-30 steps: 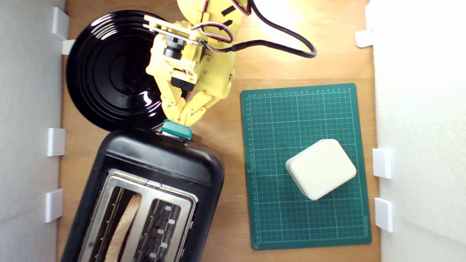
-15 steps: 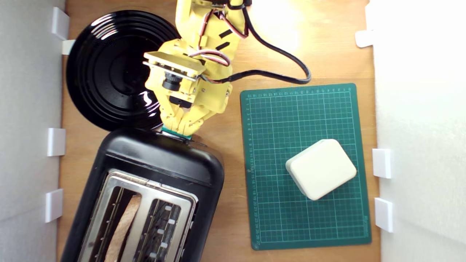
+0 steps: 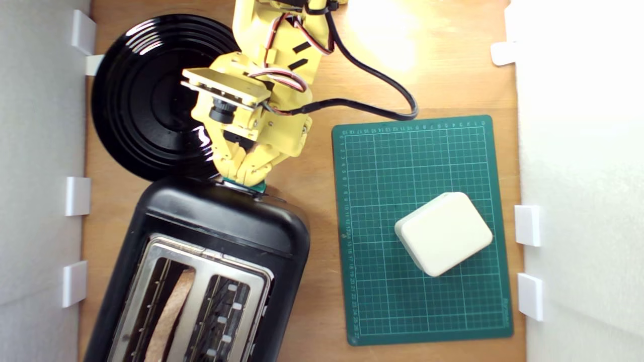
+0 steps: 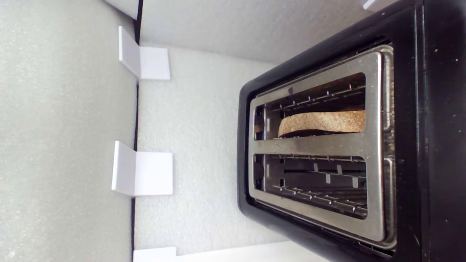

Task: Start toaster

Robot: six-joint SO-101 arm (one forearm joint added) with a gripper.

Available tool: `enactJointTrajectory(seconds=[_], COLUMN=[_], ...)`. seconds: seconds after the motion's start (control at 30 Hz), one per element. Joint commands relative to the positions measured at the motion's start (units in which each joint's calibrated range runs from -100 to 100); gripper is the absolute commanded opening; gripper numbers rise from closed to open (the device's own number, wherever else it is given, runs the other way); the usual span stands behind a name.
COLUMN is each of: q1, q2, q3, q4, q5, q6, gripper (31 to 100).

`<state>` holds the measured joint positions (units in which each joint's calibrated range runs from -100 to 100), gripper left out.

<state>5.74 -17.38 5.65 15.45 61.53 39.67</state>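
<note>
While the closed gripper (image 3: 245,177) covers its teal lever knob (image 3: 256,187), the black toaster (image 3: 221,221) holds one bread slice (image 4: 322,122).

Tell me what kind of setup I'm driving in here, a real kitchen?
Probably not: it looks like a tabletop test cell. A wooden board walled by white foam panels, with a green cutting mat beside the toaster.

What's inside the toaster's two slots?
The toaster holds one slice of bread in one slot. The other slot shows only wire guides. The slot bottoms are too dark to see, and the yellow gripper covers most of the lever knob.
</note>
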Motion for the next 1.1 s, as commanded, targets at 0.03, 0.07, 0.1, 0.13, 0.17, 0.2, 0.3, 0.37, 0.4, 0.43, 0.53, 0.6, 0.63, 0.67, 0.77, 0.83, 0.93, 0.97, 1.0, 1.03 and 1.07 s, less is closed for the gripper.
enactJointTrajectory(seconds=[0.03, 0.07, 0.1, 0.13, 0.17, 0.2, 0.3, 0.37, 0.4, 0.43, 0.53, 0.6, 0.63, 0.67, 0.77, 0.83, 0.93, 0.97, 1.0, 1.03, 1.07], q1=[0.5, 0.5, 0.5, 0.5, 0.5, 0.5, 0.5, 0.5, 0.5, 0.5, 0.5, 0.5, 0.5, 0.5, 0.5, 0.5, 0.5, 0.5, 0.5, 0.5, 0.5], q2=[2.0, 2.5, 2.7, 3.1, 3.3, 3.5, 3.6, 3.7, 3.7, 3.8, 3.8, 3.7, 3.7, 3.6, 3.6, 3.7, 3.8, 3.8, 3.8, 3.8, 3.8], q3=[-3.2, -3.2, -3.2, -3.2, -3.3, -3.3, -3.2, -3.1, -3.0, -3.0, -2.3, -0.2, 1.0, 2.3, 5.4, 6.9, 8.9, 9.5, 10.1, 10.7, 11.7], q4=[-0.4, -0.4, -0.4, -0.4, -0.4, -0.4, -0.4, -0.4, -0.4, -0.4, -0.4, -0.4, -0.4, -0.4, -0.4, -0.4, -0.4, -0.4, -0.4, -0.4, -0.4], q5=[-0.1, -0.1, -0.1, -0.1, -0.1, -0.1, -0.2, -0.2, -0.2, -0.2, -0.2, -0.2, -0.7, -1.4, -3.8, -5.1, -6.5, -6.5, -6.6, -6.6, -6.7], q6=[0.2, 0.2, 0.2, 0.1, 0.0, 0.0, 0.1, 0.0, -0.1, -0.1, -0.1, 0.1, 0.1, -0.1, -0.2, -0.2, -0.2, -0.2, -0.2, -0.2, -0.2], gripper=[31.4, 31.4, 31.4, 31.4, 31.4, 31.4, 31.4, 31.4, 31.4, 31.4, 31.4, 31.4, 31.4, 31.4, 31.4, 31.4, 31.4, 31.4, 31.4, 31.4, 31.4])
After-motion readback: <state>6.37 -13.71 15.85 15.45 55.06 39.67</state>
